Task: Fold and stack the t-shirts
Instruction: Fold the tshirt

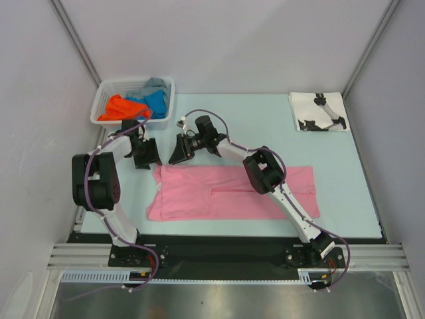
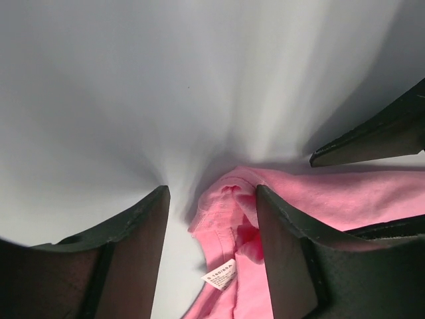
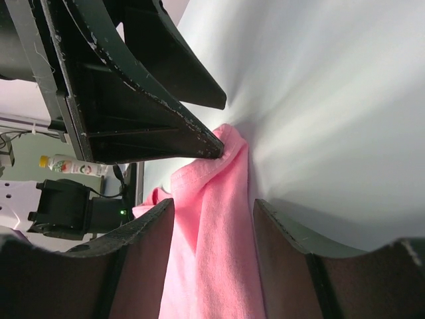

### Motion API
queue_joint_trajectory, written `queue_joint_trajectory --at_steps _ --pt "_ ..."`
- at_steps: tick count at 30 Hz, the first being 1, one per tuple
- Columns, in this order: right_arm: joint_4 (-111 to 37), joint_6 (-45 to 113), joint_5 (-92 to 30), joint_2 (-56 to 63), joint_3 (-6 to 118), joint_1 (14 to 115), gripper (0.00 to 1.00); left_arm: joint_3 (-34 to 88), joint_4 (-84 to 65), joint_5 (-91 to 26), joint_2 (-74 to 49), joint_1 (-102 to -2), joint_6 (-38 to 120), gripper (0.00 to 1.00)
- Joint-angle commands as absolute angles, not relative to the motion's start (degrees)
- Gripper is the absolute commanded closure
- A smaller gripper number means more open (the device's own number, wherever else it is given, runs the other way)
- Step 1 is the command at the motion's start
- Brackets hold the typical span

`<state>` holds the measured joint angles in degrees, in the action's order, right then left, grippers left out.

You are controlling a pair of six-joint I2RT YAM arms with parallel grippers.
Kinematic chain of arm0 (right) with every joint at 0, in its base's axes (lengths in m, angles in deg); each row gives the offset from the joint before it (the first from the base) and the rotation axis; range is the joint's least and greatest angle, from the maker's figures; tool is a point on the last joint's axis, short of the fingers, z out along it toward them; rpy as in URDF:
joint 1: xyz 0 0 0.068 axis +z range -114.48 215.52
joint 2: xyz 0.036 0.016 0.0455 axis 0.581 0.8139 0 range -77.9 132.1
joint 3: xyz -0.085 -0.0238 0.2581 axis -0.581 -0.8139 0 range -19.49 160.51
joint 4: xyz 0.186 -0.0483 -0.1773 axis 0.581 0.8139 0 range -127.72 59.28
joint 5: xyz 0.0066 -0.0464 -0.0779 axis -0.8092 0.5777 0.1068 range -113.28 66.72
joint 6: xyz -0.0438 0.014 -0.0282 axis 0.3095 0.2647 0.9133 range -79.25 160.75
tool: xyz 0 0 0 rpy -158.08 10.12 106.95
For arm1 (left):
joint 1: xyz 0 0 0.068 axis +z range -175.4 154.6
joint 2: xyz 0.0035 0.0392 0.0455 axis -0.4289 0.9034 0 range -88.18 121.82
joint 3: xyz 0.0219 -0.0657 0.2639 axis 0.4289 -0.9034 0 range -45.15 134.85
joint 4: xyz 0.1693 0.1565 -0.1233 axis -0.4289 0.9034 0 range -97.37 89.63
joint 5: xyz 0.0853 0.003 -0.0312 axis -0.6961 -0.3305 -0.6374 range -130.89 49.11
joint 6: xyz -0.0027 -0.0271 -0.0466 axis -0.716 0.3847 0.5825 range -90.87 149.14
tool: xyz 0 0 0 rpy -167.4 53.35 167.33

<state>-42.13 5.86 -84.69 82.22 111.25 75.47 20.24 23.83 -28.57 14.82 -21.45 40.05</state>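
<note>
The pink t-shirt (image 1: 232,193) lies folded into a long band across the table. Its upper left corner shows in the left wrist view (image 2: 332,196), with a white label (image 2: 219,274), and in the right wrist view (image 3: 212,266). My left gripper (image 1: 147,159) is open and straddles that corner (image 2: 212,193). My right gripper (image 1: 179,154) is open just to its right, with the bunched cloth edge between its fingers (image 3: 214,203). The left gripper's finger (image 3: 166,126) touches the corner's tip. A folded white t-shirt with black print (image 1: 319,111) lies at the back right.
A white lattice basket (image 1: 106,93) at the back left holds an orange (image 1: 119,107), a blue (image 1: 156,103) and a grey t-shirt (image 1: 154,84). Grey walls close in the table on the left, back and right.
</note>
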Motion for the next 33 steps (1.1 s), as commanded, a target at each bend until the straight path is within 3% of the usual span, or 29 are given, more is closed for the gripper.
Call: queue_joint_trajectory --at_steps 1,12,22,25,29,33 --pt "-38.07 7.97 -84.02 83.65 111.82 76.30 0.43 21.56 22.52 -28.23 12.63 -21.00 39.85 0.39" --pt "-36.33 8.32 -84.10 84.09 112.00 76.66 0.43 23.67 23.75 -26.13 11.92 -21.00 46.01 0.34" --pt "-36.76 8.23 -84.37 84.70 112.52 76.83 0.43 23.32 28.67 -24.81 15.44 -21.09 43.47 0.36" --pt "-36.23 8.41 -84.11 85.14 113.32 77.01 0.43 22.00 27.71 -24.55 16.05 -21.09 43.29 0.40" --pt "-35.61 8.67 -83.49 85.32 113.40 77.27 0.44 21.47 26.56 -25.15 15.79 -21.09 43.55 0.56" --pt "-35.53 8.67 -83.49 85.58 113.32 77.36 0.44 20.77 24.19 -25.86 14.04 -21.09 43.46 0.64"
